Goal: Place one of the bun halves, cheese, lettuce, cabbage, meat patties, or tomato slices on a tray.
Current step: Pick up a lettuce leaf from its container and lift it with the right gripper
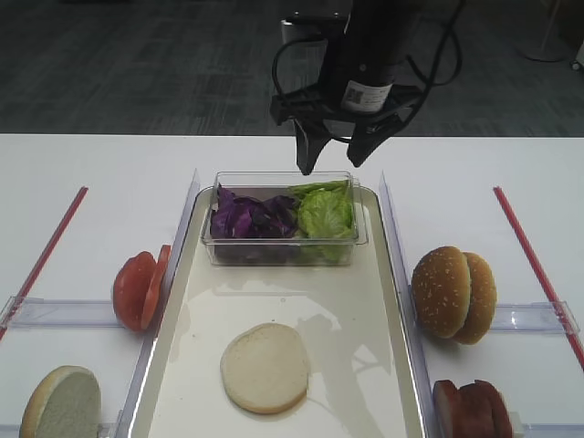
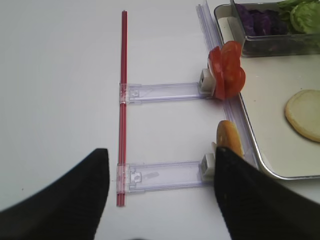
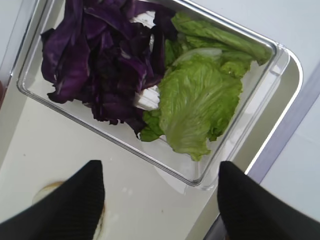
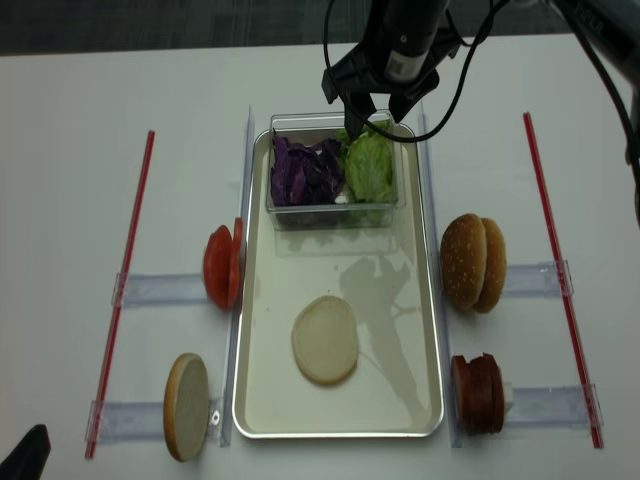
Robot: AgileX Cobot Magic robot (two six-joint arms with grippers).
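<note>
The right claw hung spread and empty just above the far rim of the clear tub, apparently lined up to reach down for the lettuce, which lay in the tub's right half beside the purple cabbage on its left. The tub itself sat at the far end of the tray, where one pale bun half already rested cut face up. The left claw waited spread and empty over the table, clear of the work.

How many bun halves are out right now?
4: one cut-face up on the tray, one on edge at its left, two sesame tops on edge at right.
</note>
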